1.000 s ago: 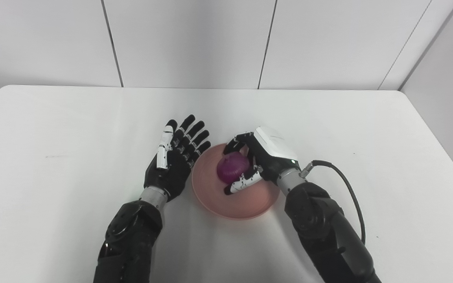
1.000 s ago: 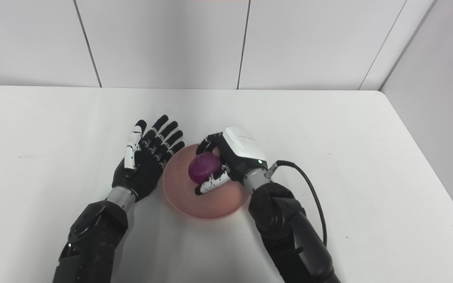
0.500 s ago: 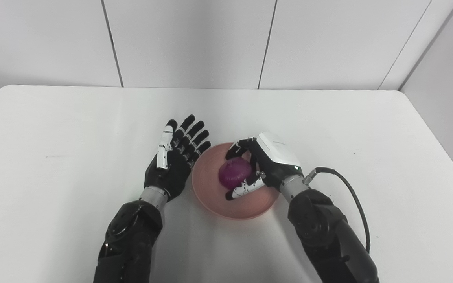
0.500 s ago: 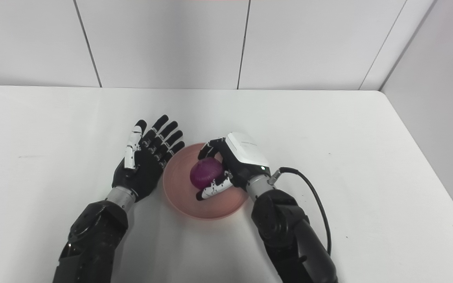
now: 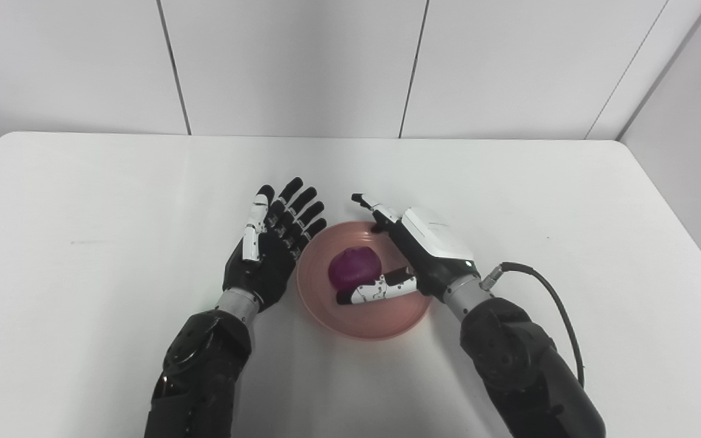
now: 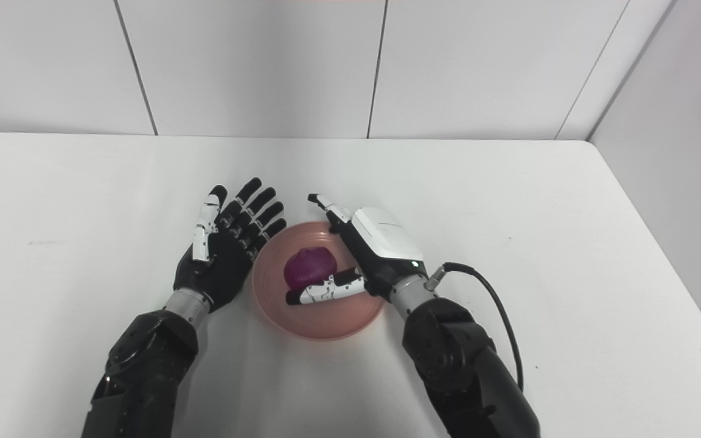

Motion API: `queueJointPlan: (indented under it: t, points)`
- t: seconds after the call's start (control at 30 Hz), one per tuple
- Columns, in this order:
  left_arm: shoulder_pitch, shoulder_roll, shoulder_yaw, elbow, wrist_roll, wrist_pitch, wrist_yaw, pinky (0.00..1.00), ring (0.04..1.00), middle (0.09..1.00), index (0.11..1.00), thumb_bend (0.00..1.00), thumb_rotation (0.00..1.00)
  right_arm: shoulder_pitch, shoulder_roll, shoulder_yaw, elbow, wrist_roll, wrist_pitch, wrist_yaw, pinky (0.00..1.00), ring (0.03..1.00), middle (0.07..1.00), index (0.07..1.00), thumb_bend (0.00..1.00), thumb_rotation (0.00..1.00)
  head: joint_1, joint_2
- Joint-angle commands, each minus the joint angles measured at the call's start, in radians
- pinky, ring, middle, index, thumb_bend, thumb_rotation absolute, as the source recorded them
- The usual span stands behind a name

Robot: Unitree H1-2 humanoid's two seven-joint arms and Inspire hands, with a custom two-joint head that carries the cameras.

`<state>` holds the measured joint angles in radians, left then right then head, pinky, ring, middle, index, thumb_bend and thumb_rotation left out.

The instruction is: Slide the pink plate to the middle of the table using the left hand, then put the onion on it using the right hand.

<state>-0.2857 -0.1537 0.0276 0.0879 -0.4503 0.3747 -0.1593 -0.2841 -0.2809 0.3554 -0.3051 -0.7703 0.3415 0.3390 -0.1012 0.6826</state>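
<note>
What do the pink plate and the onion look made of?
Pink plate: probably matte plastic, going by its even salmon colour and lack of sharp glints; glazed ceramic cannot be excluded. Onion: smooth, uniformly purple skin with a soft sheen, so possibly a plastic replica, though real is possible.

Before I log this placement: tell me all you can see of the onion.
The onion is a small, round, purple-red bulb with a smooth, slightly glossy skin. It sits on the pink plate, a little left of its centre. The right hand is open around it, thumb lying along its near side; whether they touch is unclear.
</note>
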Motion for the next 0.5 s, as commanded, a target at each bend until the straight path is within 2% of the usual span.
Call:
queueJointPlan:
  t: [0.0, 0.17, 0.27, 0.33, 0.47]
  points:
    - [0.006, -0.002, 0.002, 0.021, 0.014, 0.022, 0.019, 0.93, 0.935, 0.937, 0.925, 0.42, 1.00, -0.012, -0.002, -0.023, -0.048, 0.020, -0.054, -0.029, 0.90, 0.914, 0.944, 0.970, 1.00, 0.59, 0.000, 0.000]
    - [0.006, 0.003, -0.002, 0.025, 0.016, 0.009, 0.008, 0.93, 0.938, 0.942, 0.932, 0.42, 1.00, -0.001, 0.006, -0.056, -0.089, 0.041, -0.060, -0.052, 0.90, 0.919, 0.946, 0.966, 1.00, 0.63, -0.006, -0.001]
    - [0.005, 0.004, 0.000, 0.028, 0.013, 0.011, 0.007, 0.93, 0.936, 0.941, 0.930, 0.42, 1.00, 0.006, 0.019, -0.087, -0.122, 0.070, -0.043, -0.057, 0.84, 0.917, 0.944, 0.962, 1.00, 0.63, -0.009, -0.002]
    - [0.006, 0.005, 0.002, 0.029, 0.010, 0.010, 0.004, 0.92, 0.936, 0.942, 0.932, 0.43, 1.00, 0.009, 0.026, -0.119, -0.153, 0.082, -0.028, -0.062, 0.80, 0.905, 0.940, 0.965, 1.00, 0.64, -0.016, -0.004]
    - [0.009, 0.006, 0.008, 0.029, 0.006, 0.010, 0.000, 0.92, 0.932, 0.940, 0.929, 0.42, 1.00, 0.021, 0.069, -0.207, -0.192, 0.136, 0.035, -0.071, 0.80, 0.886, 0.950, 0.965, 1.00, 0.61, -0.026, -0.005]
